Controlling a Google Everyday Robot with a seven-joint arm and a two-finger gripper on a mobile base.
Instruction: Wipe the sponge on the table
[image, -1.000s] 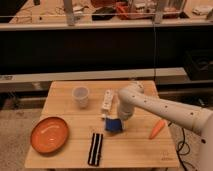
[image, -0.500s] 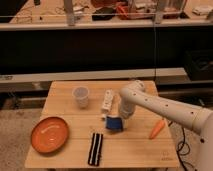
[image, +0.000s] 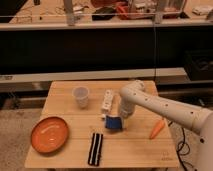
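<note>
The dark-blue sponge (image: 114, 123) rests against the light-wood table (image: 135, 146) near its middle, just right of centre. My gripper (image: 112, 118) reaches down from the white arm on the right and is shut on the sponge's top, pinching it between its fingers. The gripper hides part of the sponge's right side.
An orange plate (image: 49, 134) lies at the front left. A black two-bar block (image: 95, 148) sits just in front of the sponge. Behind the sponge stand a white cup (image: 80, 96) and a white oblong object (image: 107, 100). A carrot (image: 157, 128) lies to the right. A cluttered grey bench (image: 100, 22) runs behind.
The sponge and gripper have shifted only slightly, a little right and then back left, staying on the same patch of table.
</note>
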